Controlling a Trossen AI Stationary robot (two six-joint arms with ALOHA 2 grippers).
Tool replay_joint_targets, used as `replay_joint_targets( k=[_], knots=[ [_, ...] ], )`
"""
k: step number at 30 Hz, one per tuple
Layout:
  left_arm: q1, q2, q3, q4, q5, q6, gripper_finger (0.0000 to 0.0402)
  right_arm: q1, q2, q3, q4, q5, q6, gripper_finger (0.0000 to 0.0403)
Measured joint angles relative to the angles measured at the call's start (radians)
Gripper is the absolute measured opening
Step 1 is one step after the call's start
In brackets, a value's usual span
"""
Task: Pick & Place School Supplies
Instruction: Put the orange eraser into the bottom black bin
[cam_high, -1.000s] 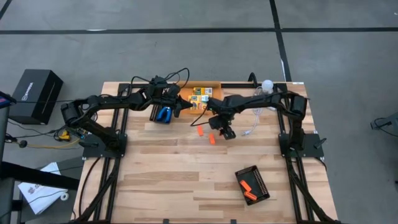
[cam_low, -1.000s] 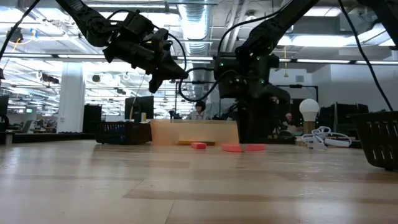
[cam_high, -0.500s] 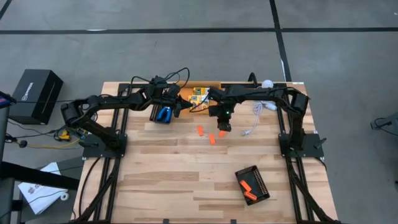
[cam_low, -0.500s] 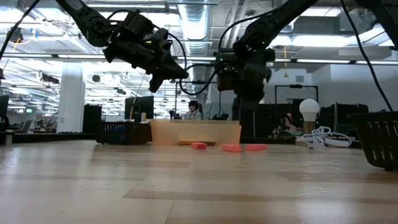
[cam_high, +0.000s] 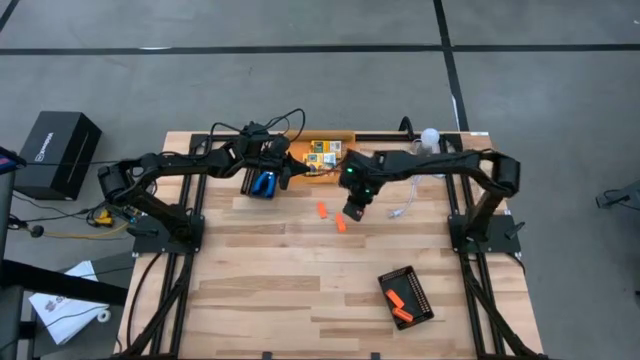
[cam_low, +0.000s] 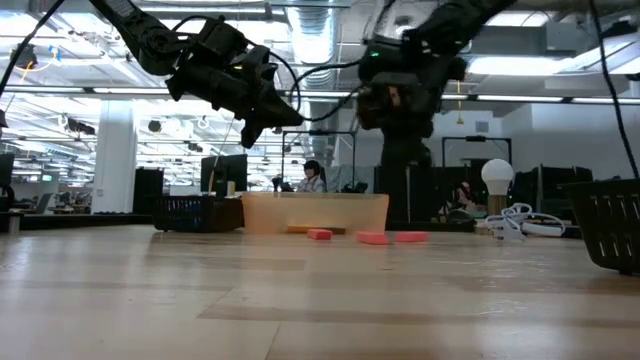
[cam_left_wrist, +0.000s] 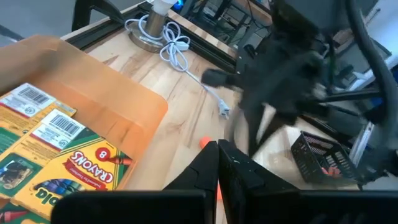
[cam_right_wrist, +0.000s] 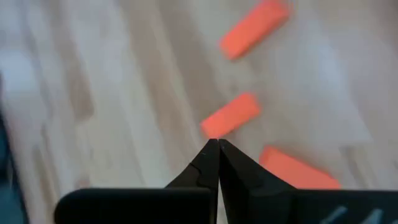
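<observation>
The pale butcher-block wooden table (cam_high: 300, 290) carries everything, and the shallow orange tray (cam_high: 300, 147) at its far edge serves as the landmark. Inside that tray lie the yellow-and-green crayon boxes (cam_high: 322, 152), so that part of the sorting looks done. Well away from the tray, at the near right corner, a black ridged tray (cam_high: 407, 298) already holds a couple of short orange sticks (cam_high: 397, 305). Just left of the orange tray, a pair of blue-handled pliers (cam_high: 265, 185) lies in a black basket under the left arm. Just in front of the tray, three loose short orange sticks (cam_right_wrist: 231, 115) lie on the bare boards; these appear to be what is left.

The right hand (cam_high: 354, 211) hangs above those loose sticks with its fingers pressed together on nothing. The left hand (cam_high: 290, 171) sits beside the orange tray's front edge, also fully closed and empty.
</observation>
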Motion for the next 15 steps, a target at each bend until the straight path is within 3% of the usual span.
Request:
replay_joint_targets(
  k=[8, 10, 15],
  knots=[
    [0.000, 0.000, 0.000, -0.006, 0.017, 0.028, 0.0002, 0.054, -0.159, -0.295, 0.387, 0.314, 0.578, 0.0000],
    [0.002, 0.000, 0.000, -0.006, 0.018, 0.030, 0.0002, 0.068, -0.168, -0.322, 0.395, 0.378, 0.657, 0.0000],
    [0.007, 0.000, 0.000, -0.014, 0.019, 0.042, 0.0002, 0.112, -0.177, -0.362, 0.395, 0.387, 0.725, 0.0000]
  ],
)
